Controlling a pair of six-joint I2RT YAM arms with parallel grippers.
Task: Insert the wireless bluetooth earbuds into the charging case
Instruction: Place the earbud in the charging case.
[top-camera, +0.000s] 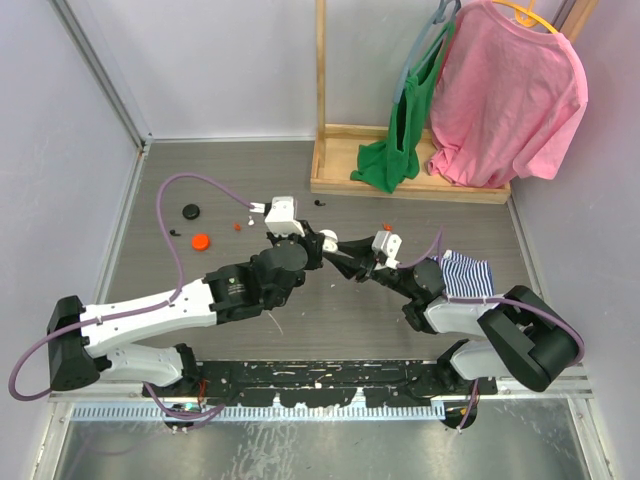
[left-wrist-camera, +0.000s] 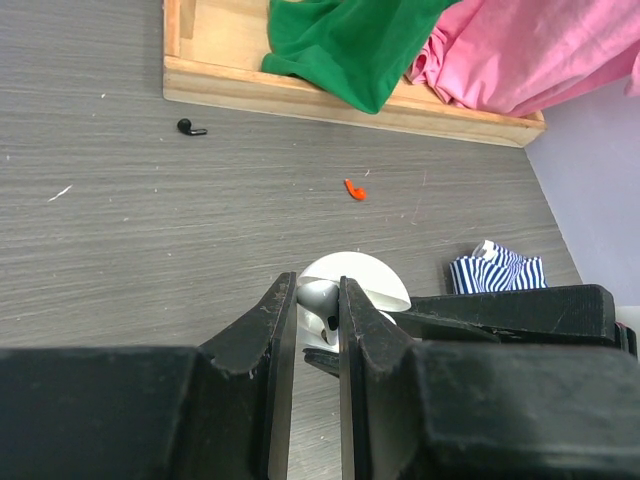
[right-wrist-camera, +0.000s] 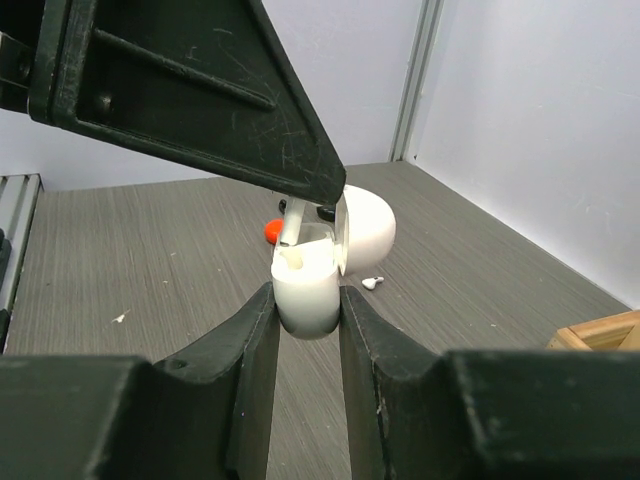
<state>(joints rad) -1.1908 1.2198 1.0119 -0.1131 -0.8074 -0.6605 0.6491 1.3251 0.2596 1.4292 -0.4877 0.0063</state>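
Note:
My right gripper (right-wrist-camera: 305, 300) is shut on the base of a white charging case (right-wrist-camera: 305, 290), held above the table with its lid (right-wrist-camera: 366, 226) hinged open. My left gripper (left-wrist-camera: 317, 290) is shut on a white earbud (left-wrist-camera: 320, 297), whose stem (right-wrist-camera: 292, 222) points down into the case's opening. In the top view the left gripper (top-camera: 317, 235) and right gripper (top-camera: 350, 258) meet at mid-table. Another white earbud (right-wrist-camera: 372, 283) lies on the table beyond the case. A red earbud (left-wrist-camera: 355, 189) and a black earbud (left-wrist-camera: 190, 127) lie farther off.
A wooden rack base (top-camera: 405, 185) with a green cloth (top-camera: 395, 160) and a pink shirt (top-camera: 505, 95) stands at the back right. A striped cloth (top-camera: 465, 275) lies by the right arm. A black disc (top-camera: 190, 210), a red disc (top-camera: 200, 241) and small red pieces (top-camera: 237, 226) sit at the left.

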